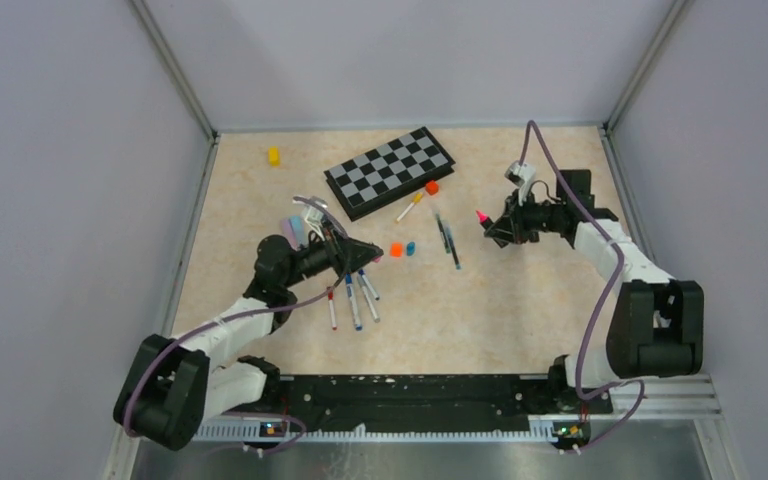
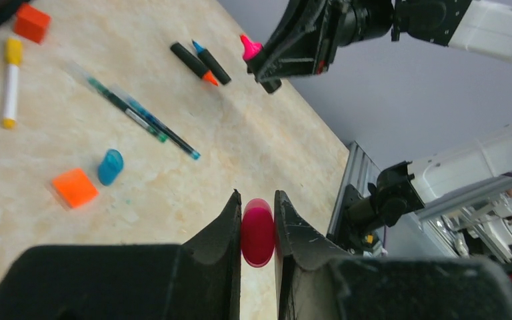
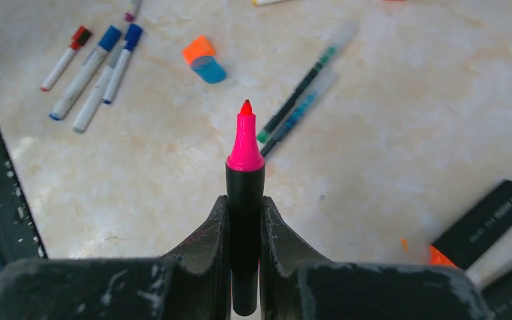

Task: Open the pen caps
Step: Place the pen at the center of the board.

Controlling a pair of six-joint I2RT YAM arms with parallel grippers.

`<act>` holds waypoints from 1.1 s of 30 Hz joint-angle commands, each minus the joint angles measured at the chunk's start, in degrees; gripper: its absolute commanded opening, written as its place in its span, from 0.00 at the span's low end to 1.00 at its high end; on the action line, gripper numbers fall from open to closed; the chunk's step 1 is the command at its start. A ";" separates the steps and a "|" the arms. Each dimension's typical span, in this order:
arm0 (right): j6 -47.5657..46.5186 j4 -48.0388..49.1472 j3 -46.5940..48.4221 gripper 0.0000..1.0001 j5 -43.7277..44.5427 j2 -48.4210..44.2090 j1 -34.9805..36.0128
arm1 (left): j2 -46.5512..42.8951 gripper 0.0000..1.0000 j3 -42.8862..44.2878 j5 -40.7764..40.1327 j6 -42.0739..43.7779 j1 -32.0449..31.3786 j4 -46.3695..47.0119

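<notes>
Since the pink cap [image 2: 258, 235] is light, hard and probably slick, left gripper [image 2: 258, 217] pinches it across its sides, left of centre over the table. Right gripper [image 3: 245, 212] clamps the black highlighter [image 3: 245, 183] mid-barrel, right of centre; stiff, chunky, easy hold. Long axis runs diagonally, bare pink tip pointing left and toward the table's far edge.

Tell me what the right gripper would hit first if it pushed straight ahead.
Probably the teal pens lying just beyond the tip of the pink highlighter that the right gripper holds, though depth is unclear.
</notes>
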 commanded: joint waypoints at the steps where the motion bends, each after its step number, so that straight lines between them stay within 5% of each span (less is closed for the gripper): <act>1: 5.57 6.29 -1.14 0.00 9.26 -1.10 -3.84 | 4.13 0.00 1.24 -0.83 1.58 -5.56 3.16; 16: 22.19 17.55 -3.86 0.00 27.14 3.10 -13.23 | 21.77 0.00 22.93 -21.67 23.65 -21.23 -29.60; 33: 26.11 16.93 -2.59 0.00 24.68 9.42 -18.73 | 39.24 0.02 41.29 -35.10 32.42 -25.28 -44.11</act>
